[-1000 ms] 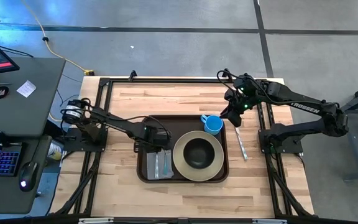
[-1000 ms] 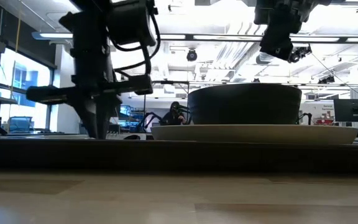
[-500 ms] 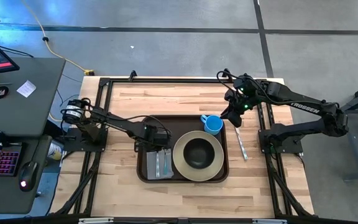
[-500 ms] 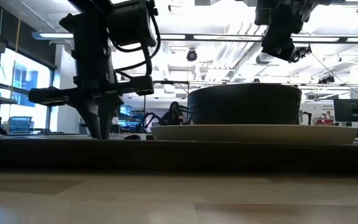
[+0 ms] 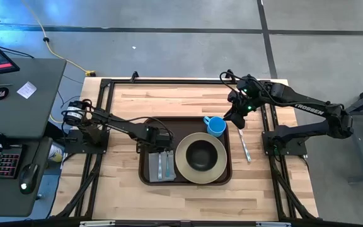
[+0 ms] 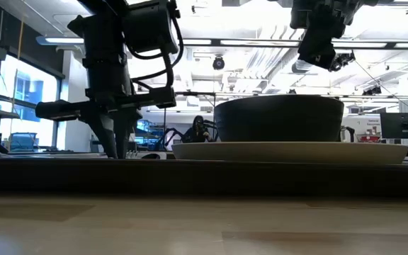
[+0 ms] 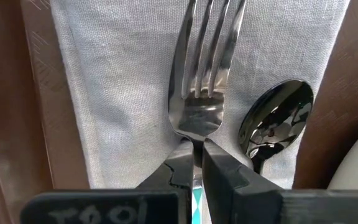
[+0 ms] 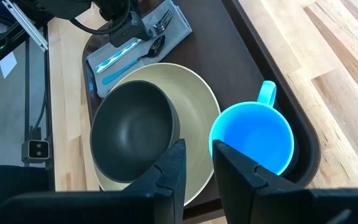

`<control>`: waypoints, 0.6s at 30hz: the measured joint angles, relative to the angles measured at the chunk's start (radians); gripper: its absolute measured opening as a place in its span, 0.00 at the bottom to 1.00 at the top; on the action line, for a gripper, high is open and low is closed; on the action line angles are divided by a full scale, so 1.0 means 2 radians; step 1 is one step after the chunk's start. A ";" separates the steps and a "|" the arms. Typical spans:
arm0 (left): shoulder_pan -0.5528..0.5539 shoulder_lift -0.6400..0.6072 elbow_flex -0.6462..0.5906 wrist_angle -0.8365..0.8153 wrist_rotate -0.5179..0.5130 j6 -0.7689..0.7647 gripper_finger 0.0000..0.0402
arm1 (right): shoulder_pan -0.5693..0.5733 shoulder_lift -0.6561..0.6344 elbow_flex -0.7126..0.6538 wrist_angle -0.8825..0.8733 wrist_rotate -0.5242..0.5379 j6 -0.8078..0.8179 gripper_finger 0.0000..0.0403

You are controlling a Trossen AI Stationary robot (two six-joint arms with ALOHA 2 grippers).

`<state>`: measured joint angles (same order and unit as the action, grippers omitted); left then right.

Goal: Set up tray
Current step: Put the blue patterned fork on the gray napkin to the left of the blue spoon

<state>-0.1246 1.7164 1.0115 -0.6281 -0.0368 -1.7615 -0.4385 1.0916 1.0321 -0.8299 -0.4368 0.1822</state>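
The dark brown tray [image 5: 188, 125] lies mid-table. On it are a beige plate [image 5: 183, 165] holding a dark bowl [image 5: 200, 154], a blue mug [image 5: 216, 127] at the far right corner, and a grey napkin [image 7: 117, 93] at the left end. A fork [image 7: 207, 62] and a spoon [image 7: 278, 118] lie side by side on the napkin. My left gripper [image 7: 197, 163] points down over the napkin's far end, shut on the fork. My right gripper [image 8: 199, 167] hovers high beside the mug, narrowly open, with nothing between its fingers. My left gripper pinches the fork's neck [image 7: 194, 144], just behind the tines, between its two fingers. The fingers come from above, pointing steeply down, one on each side of the neck. The fork's head lies flat on the napkin; its teal handle runs toward the near side, in plain view.
A knife [image 5: 245, 146] lies on the bare wood right of the tray, below my right arm. Black frame rails [image 5: 106, 113] run along the table's left, far and right sides. Open wood lies at the near edge and the far side.
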 joint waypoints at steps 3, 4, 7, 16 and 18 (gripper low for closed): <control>0.000 0.000 0.000 0.000 0.000 0.000 0.16 | 0.000 0.000 0.000 0.000 0.000 0.000 0.18; 0.000 0.000 0.000 0.000 0.000 0.001 0.17 | 0.000 0.000 0.000 0.000 0.000 0.000 0.18; 0.000 0.000 0.000 0.000 0.005 0.002 0.24 | 0.000 0.000 0.000 0.000 0.000 0.000 0.18; 0.000 0.000 0.000 0.000 0.022 0.001 0.43 | 0.000 0.000 0.000 0.000 0.000 0.000 0.18; 0.000 0.000 0.000 0.000 0.029 0.002 0.45 | 0.000 0.000 0.000 0.000 0.000 0.000 0.18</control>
<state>-0.1246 1.7164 1.0115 -0.6273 0.0210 -1.7568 -0.4385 1.0916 1.0321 -0.8293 -0.4368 0.1822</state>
